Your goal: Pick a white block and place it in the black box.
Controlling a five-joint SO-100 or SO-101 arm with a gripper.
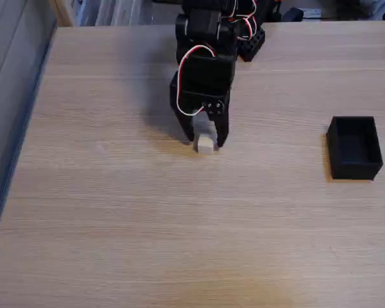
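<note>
Your jaws point(205, 140) straddle the white block point(206, 144) on the bench point(115, 212), narrowly parted, grip unconfirmed; the black box point(354, 147) lies well right (fixed view).

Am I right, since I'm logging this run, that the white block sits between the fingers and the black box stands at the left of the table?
Not quite: in the fixed view the black box stands at the right of the table. The white block does sit between the fingers.

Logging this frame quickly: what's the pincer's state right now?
Pincer: fingers on either side of the white block; a firm grip cannot be told.
</note>
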